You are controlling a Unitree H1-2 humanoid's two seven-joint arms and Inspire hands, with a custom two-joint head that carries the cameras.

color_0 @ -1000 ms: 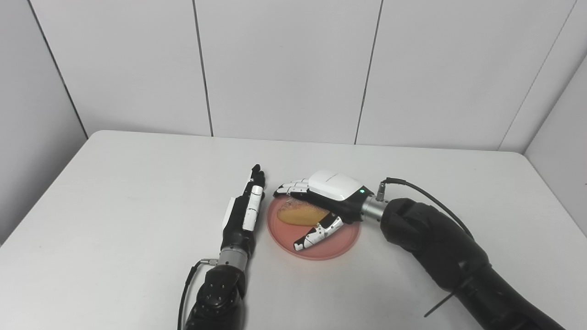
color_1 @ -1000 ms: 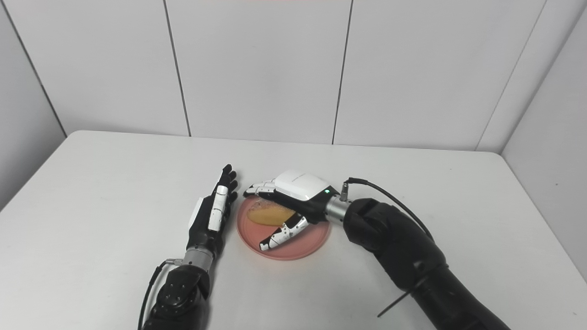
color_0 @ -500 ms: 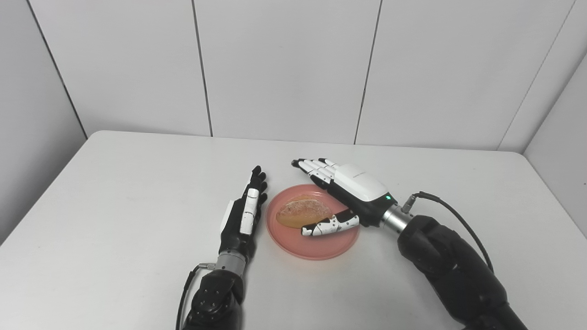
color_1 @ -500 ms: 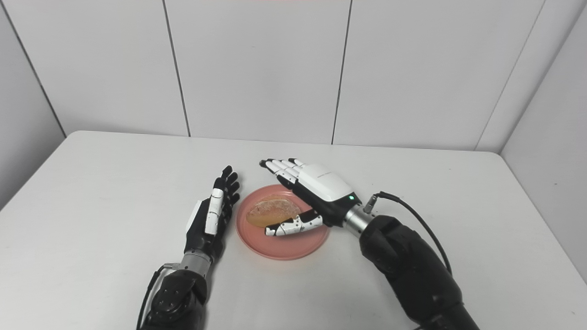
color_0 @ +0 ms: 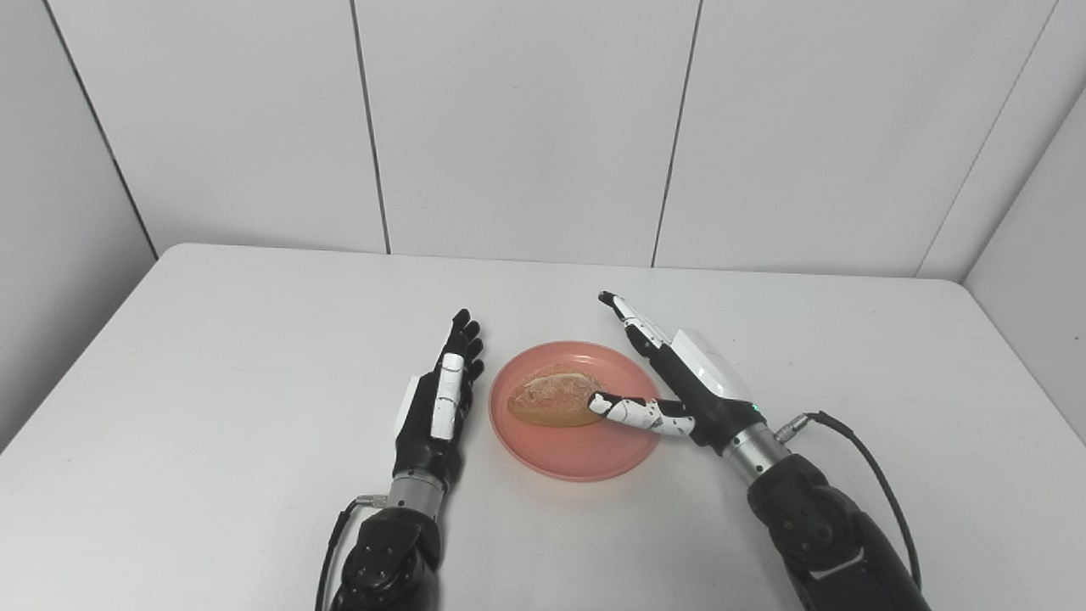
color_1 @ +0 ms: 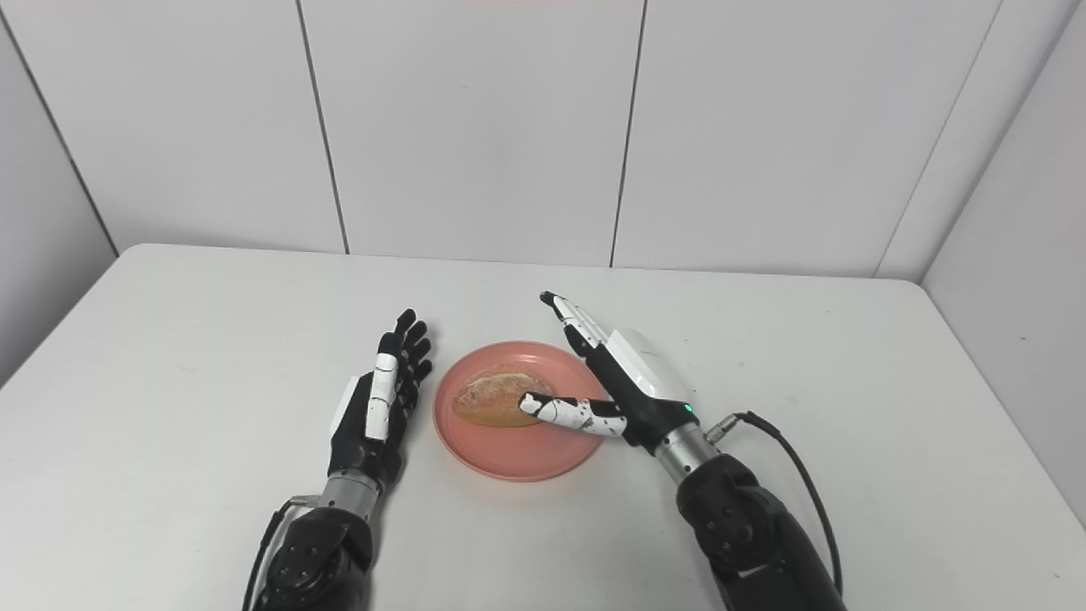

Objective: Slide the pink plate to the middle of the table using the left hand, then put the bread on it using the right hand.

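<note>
The pink plate (color_0: 585, 445) sits near the middle of the white table. On its left half lies the golden-brown bread (color_0: 551, 406). My right hand (color_0: 687, 382) stands open on edge at the plate's right rim, fingers stretched toward the far side, thumb reaching over the plate close to the bread's right end. It holds nothing. My left hand (color_0: 437, 407) is open too, flat on edge just left of the plate, fingers pointing away, a small gap between it and the rim.
The white table (color_0: 212, 356) runs to a panelled wall at the back. Its left and right edges lie near side walls. A black cable (color_0: 857, 450) loops off my right wrist over the table.
My right hand let go of the bread, opened and drew back to the right of the plate. The bread stays on the plate. The left hand pulled slightly back.
</note>
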